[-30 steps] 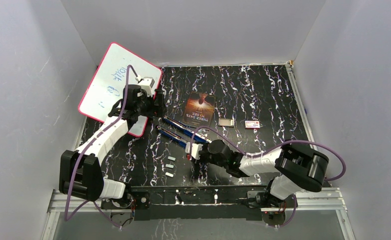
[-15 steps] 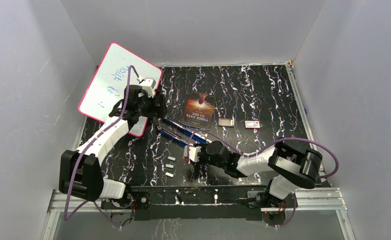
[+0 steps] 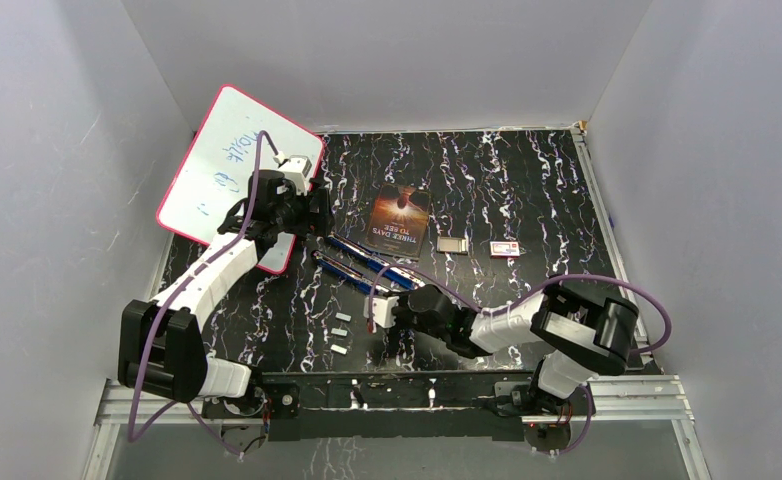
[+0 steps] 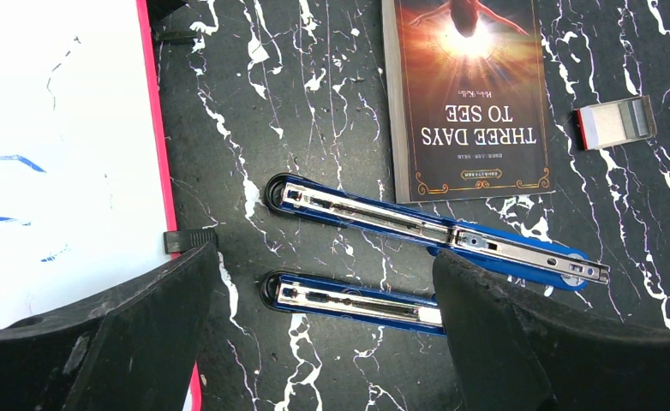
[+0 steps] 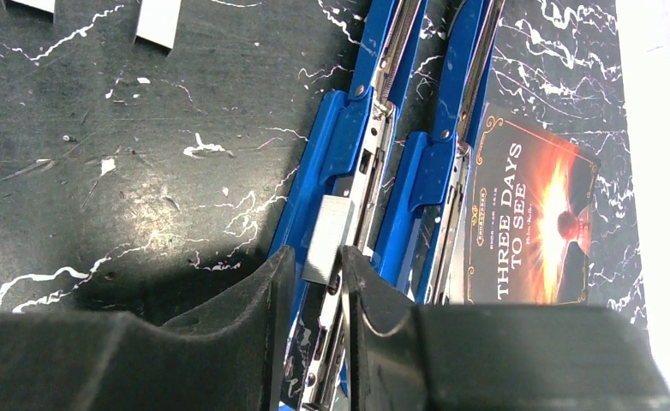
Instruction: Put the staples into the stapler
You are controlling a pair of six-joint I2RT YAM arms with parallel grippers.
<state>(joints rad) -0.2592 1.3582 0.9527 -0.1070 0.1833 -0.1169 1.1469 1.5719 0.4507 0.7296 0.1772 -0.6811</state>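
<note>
Silver staple strip [image 5: 330,235] sits between the right claw's closing fingers, over the metal track [image 5: 376,158] of the open blue stapler [image 5: 342,145]. Tilted, it could jam or slip off. The left claw [image 4: 327,261] hangs spread wide.

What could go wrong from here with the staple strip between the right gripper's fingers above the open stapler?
The staple strip, not yet pinched by the right gripper, lies over the blue edge of the near stapler, beside its metal channel; left there, it may stay on the rim, not inside. The second stapler lies close alongside, so the fingers could nudge it.
</note>
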